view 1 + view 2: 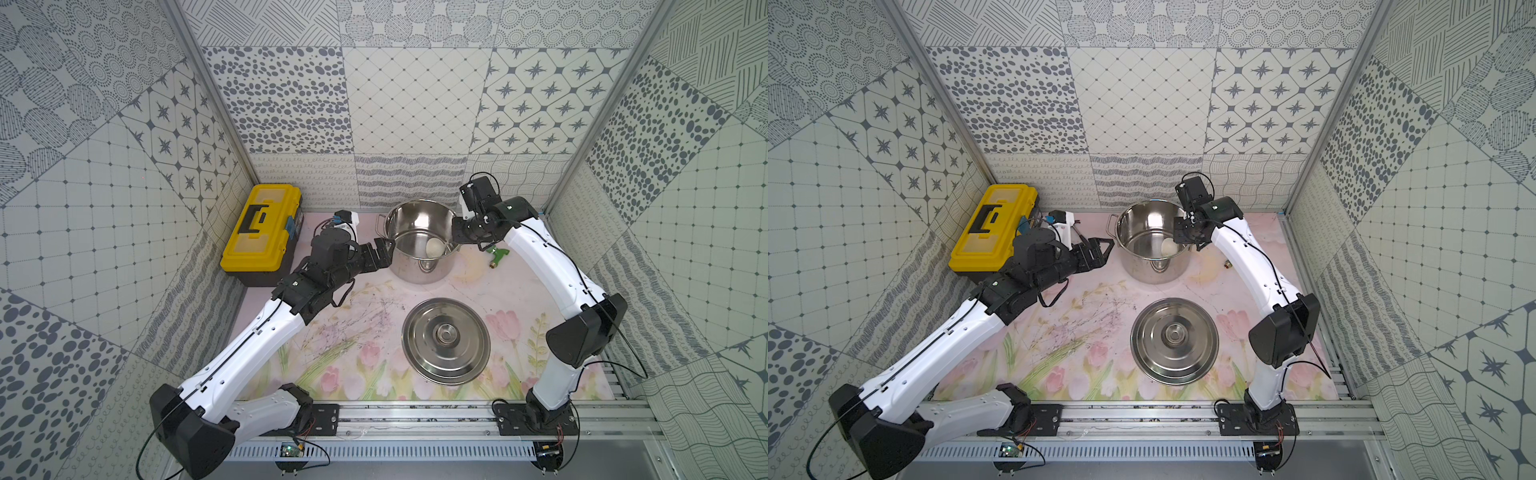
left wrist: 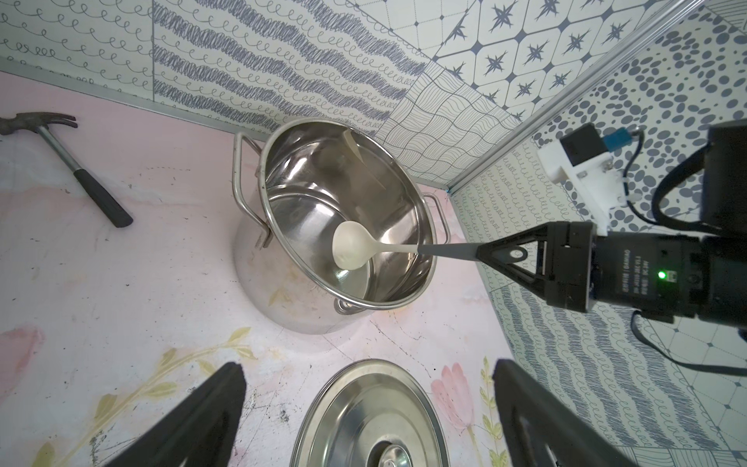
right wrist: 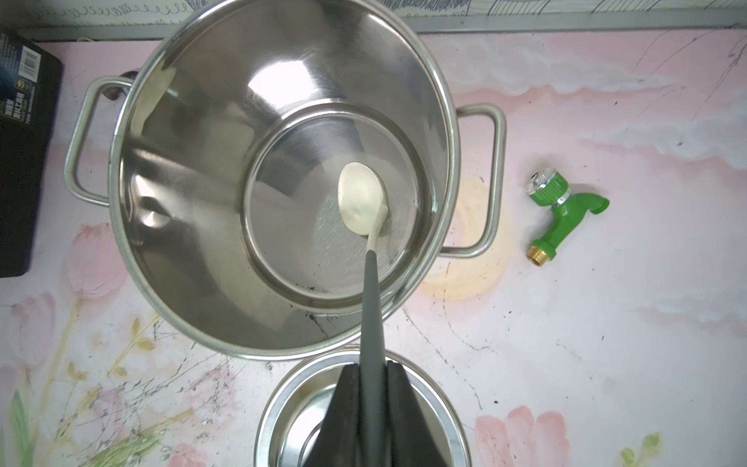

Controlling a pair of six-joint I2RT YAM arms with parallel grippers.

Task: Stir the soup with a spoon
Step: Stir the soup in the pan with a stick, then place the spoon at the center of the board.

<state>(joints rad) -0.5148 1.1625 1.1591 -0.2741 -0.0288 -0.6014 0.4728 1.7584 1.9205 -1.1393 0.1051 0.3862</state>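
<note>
Spoon (image 3: 364,198) in the pot (image 3: 182,182), right gripper (image 3: 372,370) clamped on its handle.
Left gripper (image 1: 384,252) gapes empty beside the pot; lid (image 1: 446,340) lies before it, green tap (image 3: 562,214) and hammer (image 2: 81,174) flanking.

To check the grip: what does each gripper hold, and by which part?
The right gripper holds the spoon by its dark grey handle; the left gripper is open, empty.

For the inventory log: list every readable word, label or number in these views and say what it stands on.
"DAMIAO": sideways on the black motor housing behind the right gripper; the smaller print beside it is too small to read.
On the toolbox side, the barcode sticker and white print: blurred, unreadable.
No lettering seen on the pot, lid, spoon or tap.
</note>
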